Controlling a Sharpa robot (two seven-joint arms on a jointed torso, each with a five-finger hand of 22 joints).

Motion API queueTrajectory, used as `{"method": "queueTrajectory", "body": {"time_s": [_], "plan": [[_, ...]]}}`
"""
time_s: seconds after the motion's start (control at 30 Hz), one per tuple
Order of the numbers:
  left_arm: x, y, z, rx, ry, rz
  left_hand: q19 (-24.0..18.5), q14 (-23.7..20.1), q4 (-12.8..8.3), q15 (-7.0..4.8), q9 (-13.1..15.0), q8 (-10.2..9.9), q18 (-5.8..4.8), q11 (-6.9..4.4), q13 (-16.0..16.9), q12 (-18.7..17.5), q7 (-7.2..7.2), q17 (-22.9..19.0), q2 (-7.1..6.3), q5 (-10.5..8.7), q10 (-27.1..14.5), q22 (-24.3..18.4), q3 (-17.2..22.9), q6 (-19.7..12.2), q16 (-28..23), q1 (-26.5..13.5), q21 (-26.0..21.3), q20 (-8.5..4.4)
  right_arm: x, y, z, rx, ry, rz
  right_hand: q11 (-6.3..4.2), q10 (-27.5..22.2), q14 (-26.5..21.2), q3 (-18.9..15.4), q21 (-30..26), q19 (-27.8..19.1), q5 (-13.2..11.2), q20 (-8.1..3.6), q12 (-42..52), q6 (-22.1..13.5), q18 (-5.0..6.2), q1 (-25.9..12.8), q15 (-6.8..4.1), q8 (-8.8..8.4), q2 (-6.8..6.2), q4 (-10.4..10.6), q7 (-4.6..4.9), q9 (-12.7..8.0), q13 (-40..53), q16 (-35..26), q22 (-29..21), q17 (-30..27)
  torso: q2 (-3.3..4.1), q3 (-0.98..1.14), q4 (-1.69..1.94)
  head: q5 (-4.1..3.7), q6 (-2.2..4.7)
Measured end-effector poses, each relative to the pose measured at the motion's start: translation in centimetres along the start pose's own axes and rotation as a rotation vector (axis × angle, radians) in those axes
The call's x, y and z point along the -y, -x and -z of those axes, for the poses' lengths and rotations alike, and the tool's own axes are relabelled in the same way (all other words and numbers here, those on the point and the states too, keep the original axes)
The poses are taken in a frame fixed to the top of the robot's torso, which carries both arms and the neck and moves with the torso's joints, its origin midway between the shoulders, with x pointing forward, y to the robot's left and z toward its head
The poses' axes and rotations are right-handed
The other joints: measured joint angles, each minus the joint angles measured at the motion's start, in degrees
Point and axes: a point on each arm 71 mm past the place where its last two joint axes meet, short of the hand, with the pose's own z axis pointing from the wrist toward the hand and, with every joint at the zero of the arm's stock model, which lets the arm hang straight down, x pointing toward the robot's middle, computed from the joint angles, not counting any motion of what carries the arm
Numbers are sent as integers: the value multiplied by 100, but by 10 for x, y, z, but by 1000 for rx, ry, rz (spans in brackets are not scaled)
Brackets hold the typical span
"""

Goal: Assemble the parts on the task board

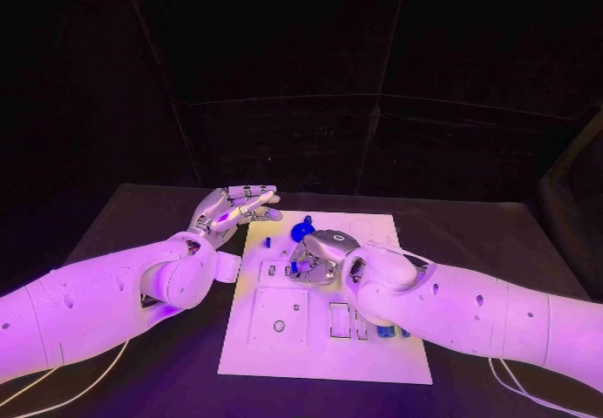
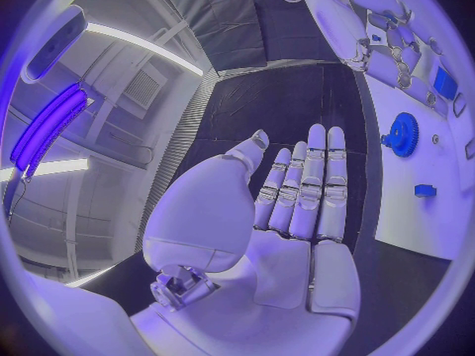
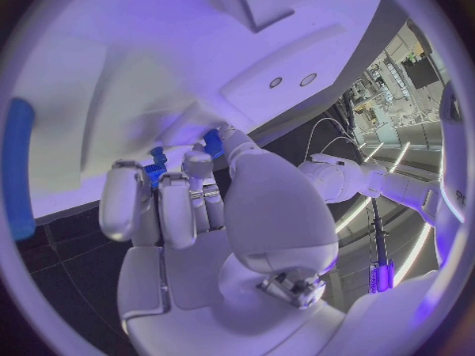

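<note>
The white task board (image 1: 321,348) lies in the middle of the table. My right hand (image 1: 324,257) is down on its upper middle, fingers curled over a small blue part (image 1: 298,266). The right wrist view shows that blue part (image 3: 155,171) pinched between the fingertips (image 3: 196,166), against the board (image 3: 119,95). A blue gear (image 1: 301,232) stands on the board just beyond this hand. My left hand (image 1: 236,209) hovers at the board's far left corner, open and holding nothing. In the left wrist view its palm (image 2: 297,206) is flat, with the gear (image 2: 402,134) off to one side.
More small blue parts (image 1: 384,333) lie at the board's right edge beside my right forearm. Another small blue piece (image 2: 426,190) sits on the board near the gear. Empty slots (image 1: 279,318) mark the board's near half. Black table (image 1: 151,218) surrounds the board.
</note>
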Motion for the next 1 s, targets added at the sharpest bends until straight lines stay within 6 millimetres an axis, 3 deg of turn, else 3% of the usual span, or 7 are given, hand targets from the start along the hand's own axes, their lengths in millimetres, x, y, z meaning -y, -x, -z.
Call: {"method": "queueTrajectory", "body": {"time_s": [0.43, 0.47, 0.6, 0.73, 0.87, 0.93, 1.0], "plan": [[-1, 2, -1, 4, 3, -2, 25, 7, -41, -7, 0, 0, 0, -14, 0, 0, 3, 18, 0, 0, 14, 0, 41, 45, -25, 0, 0, -24, 1, 1, 14, 72, 25, -40, 40, -142, 19, -182, -53, -54, 46, 54, -156, -268, 0, -81, 62, -62, -83, 181, 63, -13, -175, -67, -117, -1, 1, 8, -1, 8, 28], [-1, 3, -1, 5, 5, -4, 106, 103, -41, -38, 5, 29, -1, -53, 4, 27, -22, 43, 0, 0, 112, 5, 41, 128, -19, 0, 21, -40, 1, 2, 16, 81, 35, -46, 40, -142, 20, -188, -62, -62, 53, 62, -157, -275, 0, -81, 62, -68, -84, 187, 71, -13, -177, -69, -122, -1, 0, 9, -1, 11, 29], [-2, 7, -1, 10, 17, -25, 863, 1055, -22, -351, 25, 135, -1, -269, 47, 170, -203, 349, -116, 0, 666, 203, 22, 471, 445, -274, 496, -344, 3, 11, 28, 114, 91, -73, 79, -181, 20, -296, -88, -82, 94, 82, -156, -325, 0, -91, 62, -68, -152, 294, 84, -13, -199, -70, -162, -1, -14, 14, -15, 24, 47], [-4, 13, -1, 10, 44, -64, 1342, 1672, 66, -517, 18, 135, -2, -405, 76, 179, -270, 699, -243, 0, 1068, 366, -66, 644, 847, -511, 844, -516, 8, 28, 37, 146, 141, -92, 123, -224, 20, -519, -136, -146, 102, 101, -156, -462, 0, -90, 103, -69, -152, 385, 133, -13, -253, -133, -249, -1, -36, 23, -31, 30, 63], [-7, 19, -2, 8, 81, -112, 1736, 2011, 112, -639, 16, 139, -2, -517, 156, 258, -343, 1262, -282, 0, 1467, 587, -131, 839, 1436, -628, 1256, -671, 17, 48, 45, 182, 165, -115, 131, -275, 20, -605, -170, -167, 149, 121, -156, -532, 0, -34, 103, -98, -147, 426, 146, -13, -281, -134, -282, -1, -73, 46, -55, 49, 68], [-8, 22, -3, 3, 109, -147, 1868, 2048, 127, -683, 28, 166, -1, -574, 221, 319, -401, 2025, -322, 0, 1654, 710, -159, 915, 2215, -670, 1467, -743, 24, 62, 49, 205, 168, -131, 151, -294, 20, -622, -170, -167, 186, 121, -156, -540, 0, 23, 103, -97, -90, 410, 154, -13, -298, -134, -296, -1, -98, 61, -68, 68, 68], [-8, 23, -6, -3, 134, -179, 1955, 2037, 177, -775, 53, 168, -1, -646, 350, 432, -452, 3340, -311, 0, 1873, 896, -209, 1005, 3554, -769, 1765, -830, 29, 73, 52, 219, 164, -145, 130, -317, 19, -629, -185, -167, 261, 121, -168, -526, 0, 134, 103, -65, -33, 403, 141, 3, -314, -139, -308, -8, -115, 73, -75, 77, 68]]}}
